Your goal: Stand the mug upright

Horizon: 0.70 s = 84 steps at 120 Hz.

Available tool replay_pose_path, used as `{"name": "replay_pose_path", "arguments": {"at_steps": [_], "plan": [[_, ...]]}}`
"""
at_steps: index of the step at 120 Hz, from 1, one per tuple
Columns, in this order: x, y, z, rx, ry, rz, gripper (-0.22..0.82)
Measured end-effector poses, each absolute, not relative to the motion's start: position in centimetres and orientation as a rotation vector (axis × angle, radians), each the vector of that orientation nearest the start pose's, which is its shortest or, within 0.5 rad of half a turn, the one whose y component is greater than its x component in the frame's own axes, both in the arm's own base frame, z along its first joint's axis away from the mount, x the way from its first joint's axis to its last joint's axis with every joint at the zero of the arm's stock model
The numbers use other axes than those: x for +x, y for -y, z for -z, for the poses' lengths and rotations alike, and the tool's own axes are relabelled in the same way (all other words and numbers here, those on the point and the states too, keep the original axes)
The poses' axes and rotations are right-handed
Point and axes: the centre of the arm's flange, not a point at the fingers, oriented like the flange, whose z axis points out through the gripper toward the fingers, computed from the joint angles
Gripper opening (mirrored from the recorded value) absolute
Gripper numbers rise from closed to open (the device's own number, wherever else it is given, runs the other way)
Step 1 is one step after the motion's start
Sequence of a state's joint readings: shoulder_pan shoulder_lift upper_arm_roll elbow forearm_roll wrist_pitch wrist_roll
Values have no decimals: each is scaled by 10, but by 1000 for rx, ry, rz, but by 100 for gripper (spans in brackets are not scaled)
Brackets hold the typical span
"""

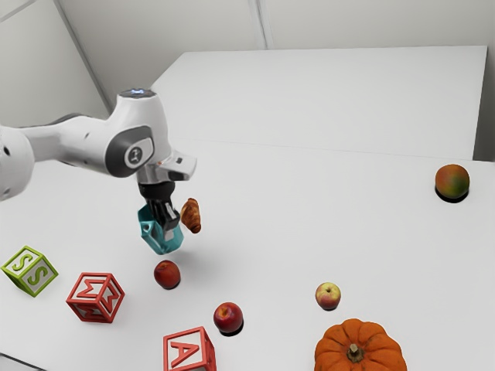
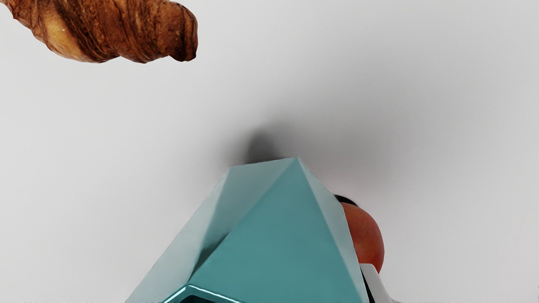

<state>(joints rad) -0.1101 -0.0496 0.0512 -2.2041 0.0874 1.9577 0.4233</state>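
1. Mug (image 1: pixel 161 243) held tilted over the tabletop (image 1: pixel 271 309), toward its side at the exterior view's left, with the croissant (image 1: pixel 191 216) near it and an apple (image 1: pixel 167 275) close by, on the side of the near edge.
2. Jaws of the gripper (image 1: pixel 168 225) closed on the mug, as far as can be judged: one finger (image 2: pixel 374 280) is seen against its side in the wrist view, while the other's contact cannot be made out.
3. Righting is the step in hand, by the look of it; the mug seems clear of the surface, and its base is not yet squarely down.
4. A turn of the wrist is called for next, until the base faces the table, then a gentle lowering and a release; the apple could be knocked if the mug is swung its way.
5. And the arm: brought in from the exterior view's left, forearm roughly level, hand pointed down, gripper low at the mug.
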Motion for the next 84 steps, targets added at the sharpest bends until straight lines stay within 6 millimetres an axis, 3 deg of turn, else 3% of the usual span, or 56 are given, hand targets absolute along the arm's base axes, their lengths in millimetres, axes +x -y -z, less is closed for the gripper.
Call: {"name": "replay_pose_path", "arguments": {"at_steps": [26,84], "plan": [[495,26,-368,-2995,-706,-336,-18],[512,21,-353,-3015,-579,-234,-18]]}}
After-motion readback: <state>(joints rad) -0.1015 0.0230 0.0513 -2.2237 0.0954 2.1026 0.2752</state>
